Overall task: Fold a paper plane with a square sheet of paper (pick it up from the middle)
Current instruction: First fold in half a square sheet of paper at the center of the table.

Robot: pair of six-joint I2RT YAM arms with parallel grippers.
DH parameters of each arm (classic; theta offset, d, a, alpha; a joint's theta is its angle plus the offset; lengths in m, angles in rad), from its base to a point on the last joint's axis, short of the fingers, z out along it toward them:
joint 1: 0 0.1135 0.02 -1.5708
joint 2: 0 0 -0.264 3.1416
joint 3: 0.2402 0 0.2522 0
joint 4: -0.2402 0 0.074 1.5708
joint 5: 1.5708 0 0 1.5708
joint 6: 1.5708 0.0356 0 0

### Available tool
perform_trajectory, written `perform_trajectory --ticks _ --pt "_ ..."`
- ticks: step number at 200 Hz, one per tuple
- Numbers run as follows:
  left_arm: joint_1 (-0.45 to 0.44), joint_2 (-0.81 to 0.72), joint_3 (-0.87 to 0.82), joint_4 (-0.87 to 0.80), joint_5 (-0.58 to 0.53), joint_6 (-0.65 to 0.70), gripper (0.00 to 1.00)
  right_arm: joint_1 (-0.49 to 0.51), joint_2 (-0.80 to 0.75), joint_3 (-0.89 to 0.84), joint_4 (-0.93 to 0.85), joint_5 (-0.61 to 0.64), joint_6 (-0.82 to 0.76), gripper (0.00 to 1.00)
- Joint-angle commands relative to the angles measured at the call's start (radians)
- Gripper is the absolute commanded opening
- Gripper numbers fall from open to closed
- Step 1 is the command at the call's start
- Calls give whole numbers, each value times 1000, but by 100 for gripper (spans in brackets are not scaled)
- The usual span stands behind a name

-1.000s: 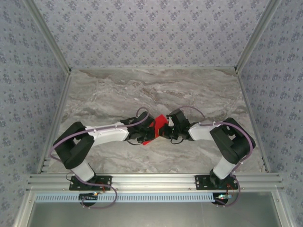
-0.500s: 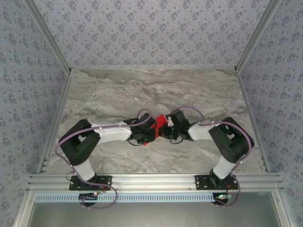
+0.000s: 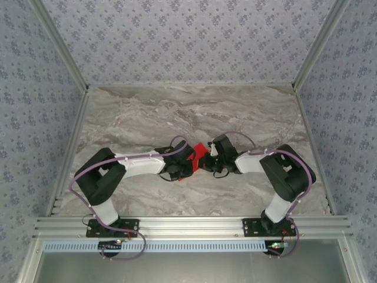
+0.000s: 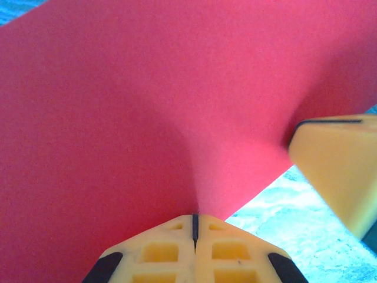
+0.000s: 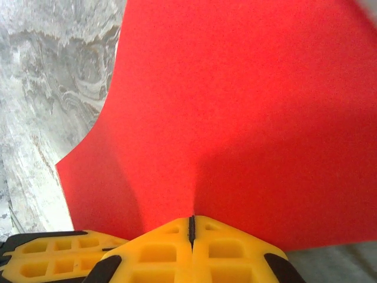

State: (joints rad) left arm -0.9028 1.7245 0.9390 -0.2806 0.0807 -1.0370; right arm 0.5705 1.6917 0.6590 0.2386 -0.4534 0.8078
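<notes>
Both the left gripper (image 4: pixel 194 227) and right gripper (image 5: pixel 191 227) pinch the thin bright red paper sheet (image 4: pixel 147 106). No dart shape yet; most folds look still ahead.

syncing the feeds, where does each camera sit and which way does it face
top external: above and behind the arm bases, facing down at the table; both arms meet at the red paper.
left wrist: on the left arm, facing along the shut left jaws into the paper.
right wrist: on the right arm, facing along the shut right jaws into the paper.
shared: both wrist views show yellow jaws pinching that one paper.
</notes>
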Motion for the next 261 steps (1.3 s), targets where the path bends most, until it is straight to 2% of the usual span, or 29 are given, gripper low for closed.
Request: perform_trajectory --ticks 1,49,76,126,157,186,229,261 --pt "11 21 -18 -124 -3 -18 0 -73 20 16 -82 71 -53 0" --pt "18 30 -43 -105 25 -16 0 -242 63 51 -133 68 -119 0" --pt "20 35 -32 -111 23 13 0 -295 32 71 -153 44 -123 0" --pt "68 23 -2 -150 -3 185 0 -198 -141 66 -214 94 -113 0" --pt "91 25 36 -206 -5 380 0 -69 -90 99 -170 78 -64 0" --pt "138 23 28 -210 22 485 0 2 8 129 -90 63 -4 0" --pt "164 30 15 -213 32 485 0 -26 57 72 -35 56 24 0" --pt "167 39 -8 -204 41 468 0 -147 -20 -26 -75 83 -22 0"
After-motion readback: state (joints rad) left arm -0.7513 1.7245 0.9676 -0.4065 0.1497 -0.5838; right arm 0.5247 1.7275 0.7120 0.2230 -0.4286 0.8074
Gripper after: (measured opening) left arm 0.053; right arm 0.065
